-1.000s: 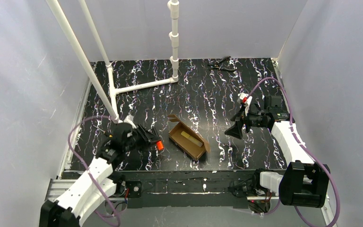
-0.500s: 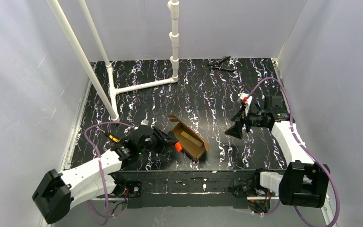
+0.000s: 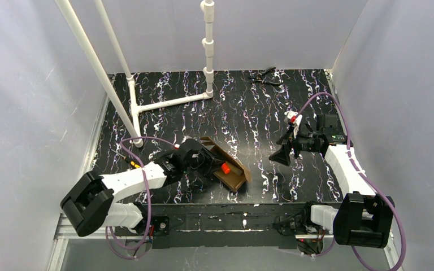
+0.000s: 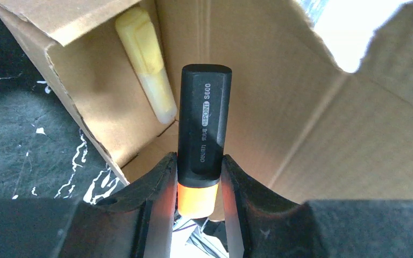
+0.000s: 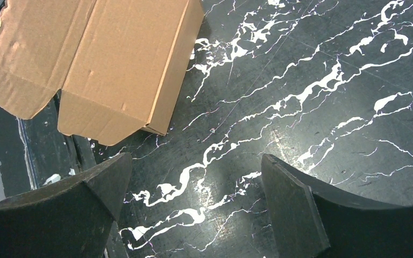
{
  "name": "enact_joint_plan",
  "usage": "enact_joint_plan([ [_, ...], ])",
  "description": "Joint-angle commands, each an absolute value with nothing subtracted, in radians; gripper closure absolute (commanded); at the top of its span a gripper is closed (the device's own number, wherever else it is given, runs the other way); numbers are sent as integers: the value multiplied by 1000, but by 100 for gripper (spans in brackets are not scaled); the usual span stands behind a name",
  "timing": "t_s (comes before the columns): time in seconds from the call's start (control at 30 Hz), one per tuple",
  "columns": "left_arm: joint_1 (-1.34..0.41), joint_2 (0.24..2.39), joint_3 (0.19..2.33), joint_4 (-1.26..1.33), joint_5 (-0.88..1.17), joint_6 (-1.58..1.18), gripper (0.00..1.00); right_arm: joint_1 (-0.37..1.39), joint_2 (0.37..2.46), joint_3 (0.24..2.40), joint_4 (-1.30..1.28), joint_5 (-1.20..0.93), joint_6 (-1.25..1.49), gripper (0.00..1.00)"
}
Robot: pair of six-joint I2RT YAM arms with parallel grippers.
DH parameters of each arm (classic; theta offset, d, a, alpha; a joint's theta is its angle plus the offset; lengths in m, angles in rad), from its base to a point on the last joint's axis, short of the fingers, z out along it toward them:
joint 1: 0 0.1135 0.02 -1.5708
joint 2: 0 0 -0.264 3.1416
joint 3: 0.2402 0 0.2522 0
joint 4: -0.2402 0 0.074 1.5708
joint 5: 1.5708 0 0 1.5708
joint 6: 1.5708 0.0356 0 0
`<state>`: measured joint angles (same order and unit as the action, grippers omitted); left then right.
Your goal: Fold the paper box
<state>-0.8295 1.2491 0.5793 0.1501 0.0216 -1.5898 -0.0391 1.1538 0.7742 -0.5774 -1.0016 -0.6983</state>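
While the black bench (image 3: 248, 107) is the biggest thing here, the paper box (image 3: 238, 176) is the one that matters. It sits in the middle, close to the near edge. It is open on top, and its long side runs on a slant from far-left to near-right. The left gripper (image 3: 213, 165) is the nearer one by far: it hangs right over the far-left half of the box. Its jaws pinch a black marker (image 4: 203, 118) just above the orange tip. The marker's body points into the open box (image 4: 279, 107), along the long side. The right gripper (image 3: 280, 157) hangs well apart, toward the right edge, with its jaws spread wide and nothing between them. From its own camera, the right gripper (image 5: 193, 161) has the brown wall of the box (image 5: 123, 59) off to one side, not between its fingers. Smallest of all, a pale yellow stick (image 4: 145, 59) lies on the box floor by one wall, pointing much the same way as the marker. I think the marker should go down next to the stick, so the left jaws must line it up with the long side.
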Motion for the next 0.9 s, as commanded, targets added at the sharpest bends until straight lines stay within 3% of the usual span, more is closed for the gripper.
enact_joint_plan([
  [0.0,-838,1289,616,167,37,-1595,76,-43,1135,786,-589,-1029,-720,2],
  [0.1,-838,1285,610,167,42,-1578,60,-43,1135,787,-591,-1029,-721,2],
  [0.3,-837,1190,536,154,65,-1485,43,-43,1134,788,-604,-1030,-737,2],
  [0.4,-827,1108,486,144,134,-1298,31,-43,1124,789,-624,-1025,-763,2],
  [0.5,-815,977,425,110,184,-1086,27,-43,1122,805,-684,-1029,-837,2],
  [0.63,-771,722,383,-157,-25,-936,16,-39,1174,903,-940,-1065,-1106,2],
  [0.7,-718,621,371,-219,-112,-889,2,-14,1216,1016,-1100,-1074,-1229,2],
  [0.87,-542,546,353,-108,-97,-754,2,260,1316,1323,-1213,-914,-1093,2],
])
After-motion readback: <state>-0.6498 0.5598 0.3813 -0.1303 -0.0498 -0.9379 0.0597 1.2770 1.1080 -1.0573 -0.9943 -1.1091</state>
